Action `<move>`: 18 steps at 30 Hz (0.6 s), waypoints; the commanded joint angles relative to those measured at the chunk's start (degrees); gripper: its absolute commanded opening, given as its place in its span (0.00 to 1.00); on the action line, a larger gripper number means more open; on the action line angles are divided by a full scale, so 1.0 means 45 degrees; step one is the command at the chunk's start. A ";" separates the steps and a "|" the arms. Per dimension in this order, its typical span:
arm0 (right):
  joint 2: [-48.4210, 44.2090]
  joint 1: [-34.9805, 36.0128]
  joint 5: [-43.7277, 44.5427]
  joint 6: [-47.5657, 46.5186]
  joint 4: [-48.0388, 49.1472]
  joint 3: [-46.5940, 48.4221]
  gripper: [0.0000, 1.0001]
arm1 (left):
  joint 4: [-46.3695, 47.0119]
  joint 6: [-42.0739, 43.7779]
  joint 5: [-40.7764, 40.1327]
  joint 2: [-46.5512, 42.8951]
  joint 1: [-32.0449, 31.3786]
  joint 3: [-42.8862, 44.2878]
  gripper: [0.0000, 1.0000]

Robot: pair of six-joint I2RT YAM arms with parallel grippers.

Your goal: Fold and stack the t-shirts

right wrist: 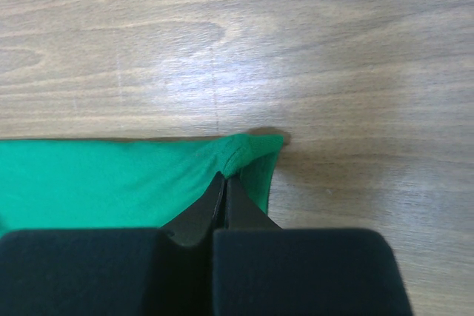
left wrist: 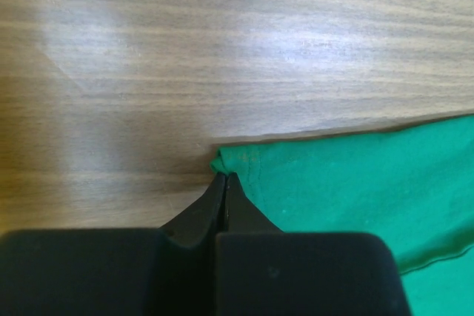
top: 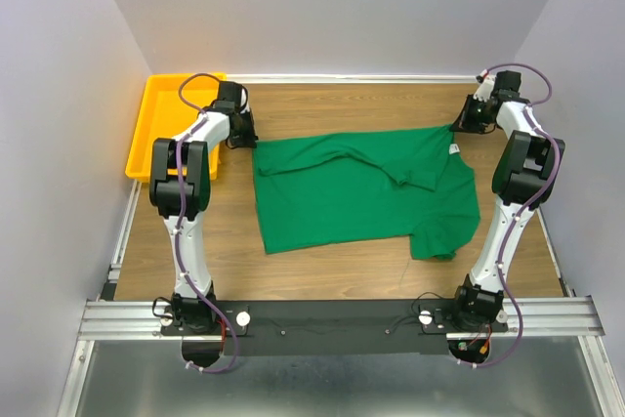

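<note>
- The green t-shirt (top: 361,192) lies spread on the wooden counter (top: 342,104), between the two arms. Its body runs left to right, and its far edge stretches from one gripper to the other.
- The shirt is not flat. A crease crosses its upper middle and folds bunch near the collar. One sleeve hangs towards the near right.
- A small white neck label (top: 454,148) shows near the shirt's far right end, but it is too small to read.
- The left gripper (left wrist: 224,177) is closed, with its tips pressed together right at the shirt's far left corner. The hem seems pinched there, though the fingers themselves hide the contact.
- The right gripper (right wrist: 224,177) is also closed, and the opposite far corner puckers up into its tips — that grip reads more plainly.
- Both wrist views are blocked along the bottom by the black gripper body. Each shows only a wedge of cloth cut off at the picture's edge, and the wood beyond is slightly blurred with glare patches.
- In the top view the left gripper is partly hidden behind its own arm and a looping cable.
- A yellow tray (top: 161,104) sits at the counter's far left corner — the left arm covers part of it, so its inside cannot be fully seen.
</note>
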 commanded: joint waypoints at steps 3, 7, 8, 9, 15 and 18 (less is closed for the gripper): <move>0.0382 -0.0064 0.1153 -0.0308 0.0114 0.0849 0.01 | -0.0977 0.0520 -0.0862 0.0764 0.0278 0.1347 0.00; 0.0519 -0.0045 0.1212 -0.0308 0.0114 0.1220 0.00 | -0.1095 0.0579 -0.0940 0.1000 0.0318 0.1952 0.00; 0.0577 -0.0064 0.1232 -0.0289 0.0114 0.1260 0.01 | -0.1134 0.0559 -0.0940 0.1039 0.0318 0.2050 0.00; 0.0597 -0.0064 0.1232 -0.0636 0.0114 0.1299 0.01 | -0.1134 0.0579 -0.0940 0.1097 0.0318 0.2206 0.00; 0.0773 -0.0064 0.1193 -0.0621 0.0133 0.1553 0.01 | -0.1076 0.0481 -0.0862 0.1371 0.0318 0.2578 0.00; 0.0812 -0.0064 0.0960 -0.0582 0.0114 0.1670 0.12 | -0.0939 0.0384 -0.0686 0.1314 0.0318 0.2676 0.04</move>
